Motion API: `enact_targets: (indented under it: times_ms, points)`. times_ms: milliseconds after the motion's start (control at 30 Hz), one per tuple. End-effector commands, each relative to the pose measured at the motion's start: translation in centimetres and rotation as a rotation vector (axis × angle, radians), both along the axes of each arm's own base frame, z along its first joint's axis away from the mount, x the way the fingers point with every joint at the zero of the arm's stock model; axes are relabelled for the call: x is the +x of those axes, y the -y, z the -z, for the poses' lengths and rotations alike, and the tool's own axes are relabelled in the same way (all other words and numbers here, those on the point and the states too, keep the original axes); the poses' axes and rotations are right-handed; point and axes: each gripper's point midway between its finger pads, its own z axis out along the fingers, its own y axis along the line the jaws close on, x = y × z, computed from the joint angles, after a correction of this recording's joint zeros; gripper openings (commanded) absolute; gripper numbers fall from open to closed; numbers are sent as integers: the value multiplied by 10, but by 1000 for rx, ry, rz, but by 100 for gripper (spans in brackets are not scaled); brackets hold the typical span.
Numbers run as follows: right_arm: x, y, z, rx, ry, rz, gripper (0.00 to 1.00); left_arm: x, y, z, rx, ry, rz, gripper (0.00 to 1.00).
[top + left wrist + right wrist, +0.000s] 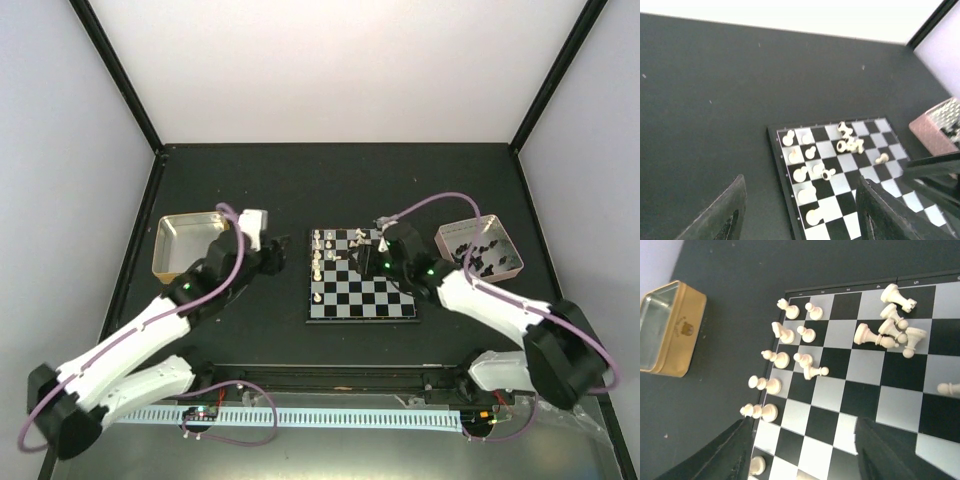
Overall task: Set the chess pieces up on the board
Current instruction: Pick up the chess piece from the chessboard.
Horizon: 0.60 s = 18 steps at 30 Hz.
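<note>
1. One gold tray [180,240] sat far left on the dark table [250,180].
2. The left claw [801,187] hung high between that tray and the board [375,295], just off the board's left edge. Its two fingers [727,215] were spread apart, with nothing between them.
3. One board lay in the middle. I counted about sixteen white pieces [775,360] on it.
   - Ten were down the left edge in two rows, and one of those had tipped over.
   - About five lay in a heap [890,322] on their sides near the far edge.
   - One more lay alone to the right of the heap.
4. The right claw [804,430] hung over the far part of the board. It was spread open too and held nothing. From above, it hid some squares.
5. One pink tray [512,262] sat far right. It held black pieces [478,250] that were too small to count.
</note>
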Motion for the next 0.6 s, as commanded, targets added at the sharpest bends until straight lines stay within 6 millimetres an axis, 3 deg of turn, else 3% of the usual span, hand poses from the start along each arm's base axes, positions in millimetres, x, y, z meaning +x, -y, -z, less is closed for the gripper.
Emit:
enact_targets:
  times_ms: [0,133,300,567]
  points:
    - [15,-10,16,-130,-47,-35,51,-11,-30,-36,-53,158,-68,63]
    - [29,-27,31,-180,-88,-67,37,-28,-45,-50,-88,218,-73,65]
    - [49,-39,49,-213,-136,-48,24,-37,-56,-49,-70,219,-80,65]
    - [67,-48,74,-268,-205,-3,18,-38,-56,-45,-48,212,-69,66]
